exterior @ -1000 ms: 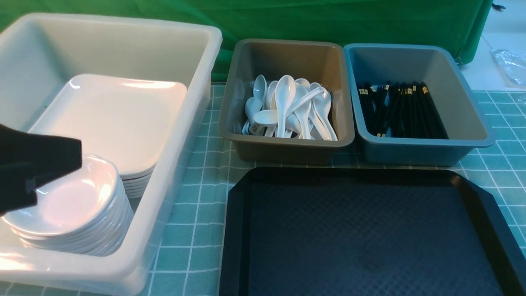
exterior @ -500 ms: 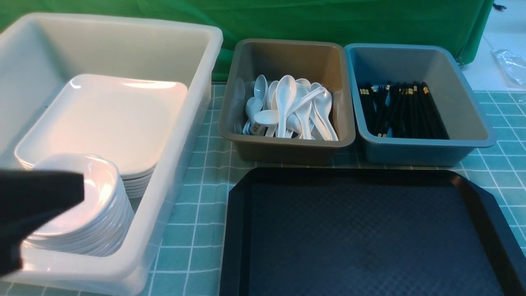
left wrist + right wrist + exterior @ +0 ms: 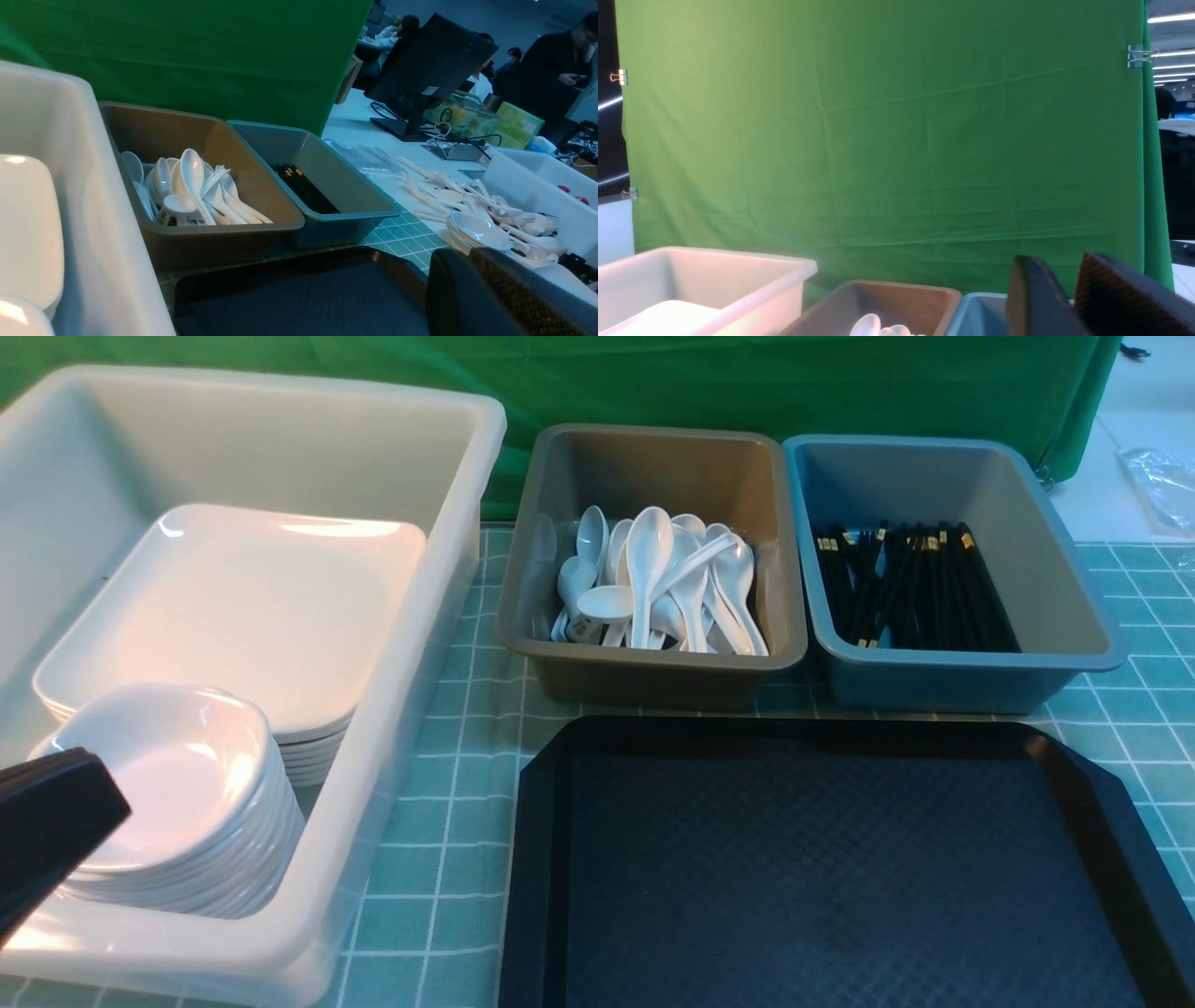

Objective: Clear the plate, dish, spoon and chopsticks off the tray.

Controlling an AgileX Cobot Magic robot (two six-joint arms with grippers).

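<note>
The left gripper (image 3: 47, 831) is seen pressed together and empty at the near left, over the stacked small dishes (image 3: 177, 803), evidently because its load is delivered. The right gripper (image 3: 1069, 298) shows a narrow gap between its jaws, nothing pinched. The plate (image 3: 252, 607) lies in the white tub (image 3: 448, 523); spoons (image 3: 653, 579) fill the brown tub, chopsticks (image 3: 915, 583) the blue. The tray (image 3: 840, 868) carries nothing in view, so clearing appears finished.
</note>
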